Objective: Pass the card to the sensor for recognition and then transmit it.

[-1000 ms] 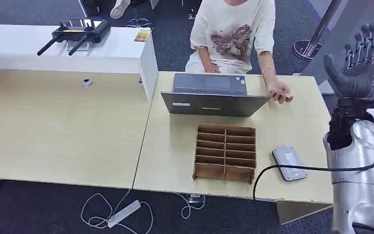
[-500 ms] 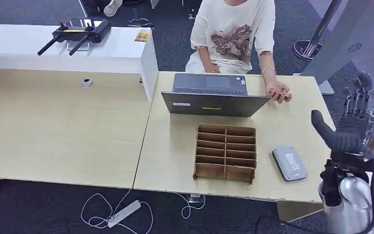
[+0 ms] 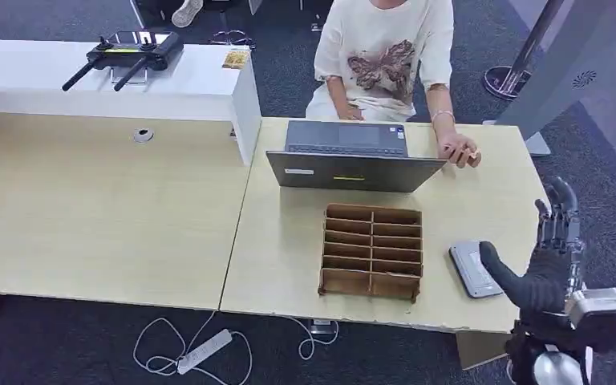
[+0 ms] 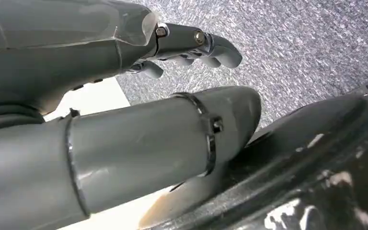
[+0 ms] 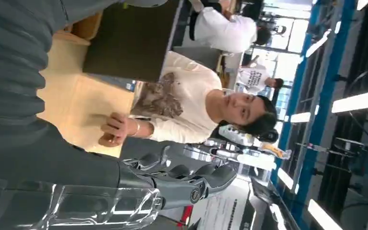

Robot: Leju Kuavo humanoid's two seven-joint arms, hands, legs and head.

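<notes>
Fingers (image 3: 560, 220) of the right hand (image 3: 547, 269) are spread, nothing held — no card is seen, the sensor (image 3: 473, 269) just beside them unused.

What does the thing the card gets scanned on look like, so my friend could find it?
Find the pale wooden table where a person sits at a grey laptop. In front of the laptop stands a brown wooden box of slots. Right beside that box lies the sensor: a small, flat, grey pad with rounded corners, next to the raised right robot hand, the only flat grey thing lying there.
</notes>
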